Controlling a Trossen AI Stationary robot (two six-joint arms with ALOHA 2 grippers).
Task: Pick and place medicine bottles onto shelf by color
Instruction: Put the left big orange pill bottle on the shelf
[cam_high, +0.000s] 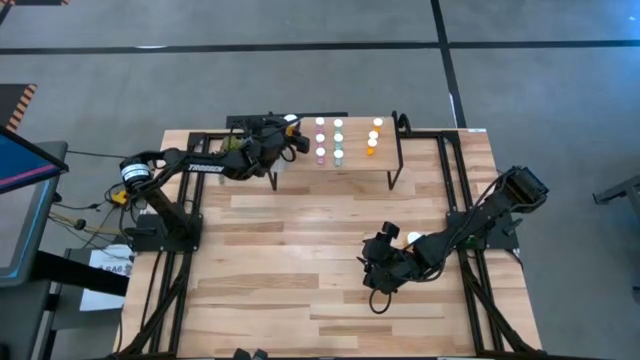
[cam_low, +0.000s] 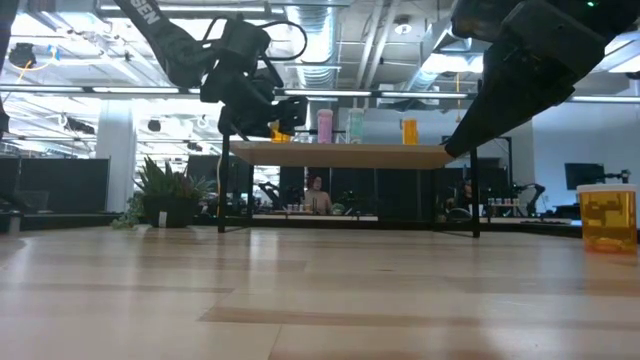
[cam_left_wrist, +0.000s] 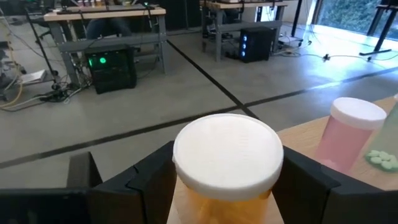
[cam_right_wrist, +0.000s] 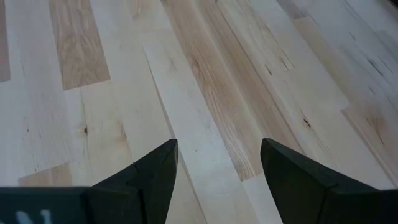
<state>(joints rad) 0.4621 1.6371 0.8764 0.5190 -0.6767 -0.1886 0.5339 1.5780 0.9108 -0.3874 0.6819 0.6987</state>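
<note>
left wrist view: orange bottle (cam_left_wrist: 227, 163) between left gripper (cam_left_wrist: 227, 186) jaws

Overhead view straight down, low view level across table (cam_low: 320, 290), both showing shelf (cam_high: 345, 170), wrists close-up

Bottles (cam_high: 338, 138) on shelf (cam_high: 385, 160); another (cam_high: 413, 238) beside right claw (cam_high: 380, 262).

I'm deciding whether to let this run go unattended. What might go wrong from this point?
The left gripper has a large orange bottle between its jaws at the shelf end; a skewed release might tip it. A pink bottle stands close beside, so pulling away might knock it. The right gripper, jaws open, hovers by another orange bottle and might bump it.
</note>
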